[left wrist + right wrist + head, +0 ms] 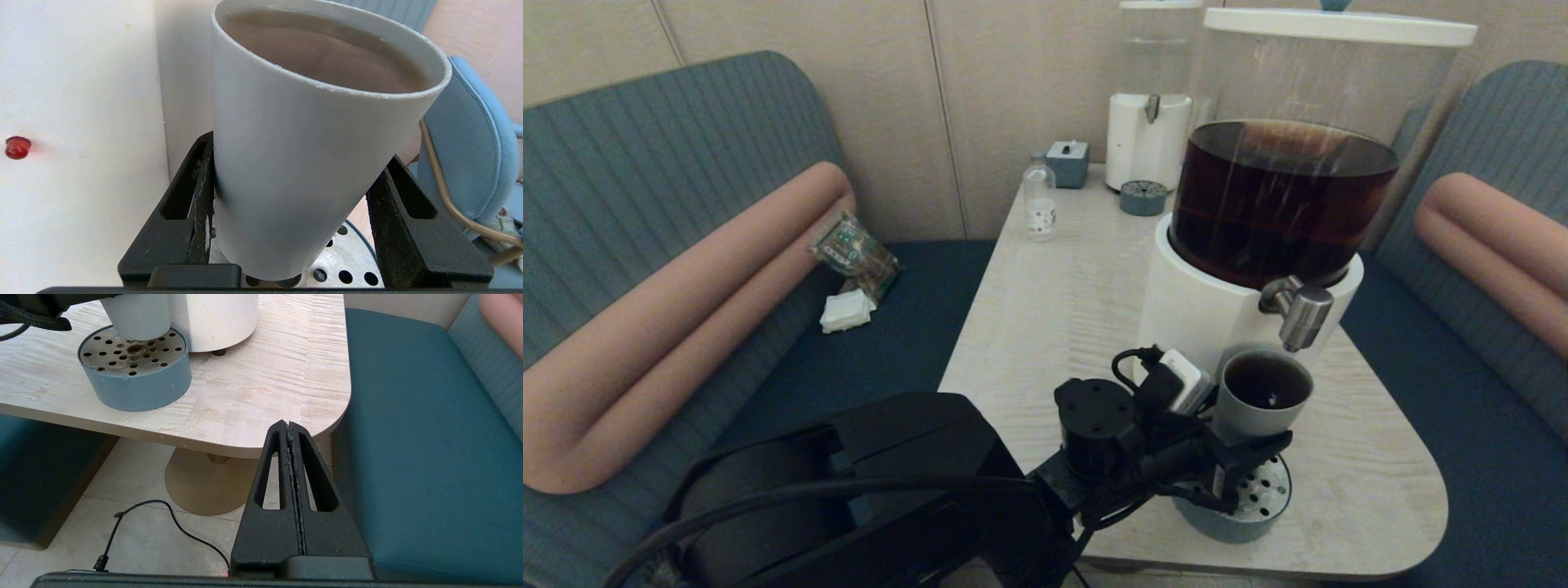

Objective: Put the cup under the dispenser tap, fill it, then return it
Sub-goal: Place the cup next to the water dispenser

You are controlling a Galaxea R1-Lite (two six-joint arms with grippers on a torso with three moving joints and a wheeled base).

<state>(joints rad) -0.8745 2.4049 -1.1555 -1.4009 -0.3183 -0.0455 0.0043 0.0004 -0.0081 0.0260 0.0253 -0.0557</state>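
The upright, filled cup (1262, 398) is clasped between the fingers of the left gripper (1241, 457), just below the dispenser tap (1298, 310) and above the drip tray (1262, 498).

Background items on table and bench
Clear bottle (1040, 201), grey-blue box (1067, 162), narrower dispenser (1150, 122) at table's far end; snack packet (854, 252) on bench.

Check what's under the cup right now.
The cup, gripped by the left gripper, sits over the perforated drip tray. Holes show around it; the cup base hides any contact.
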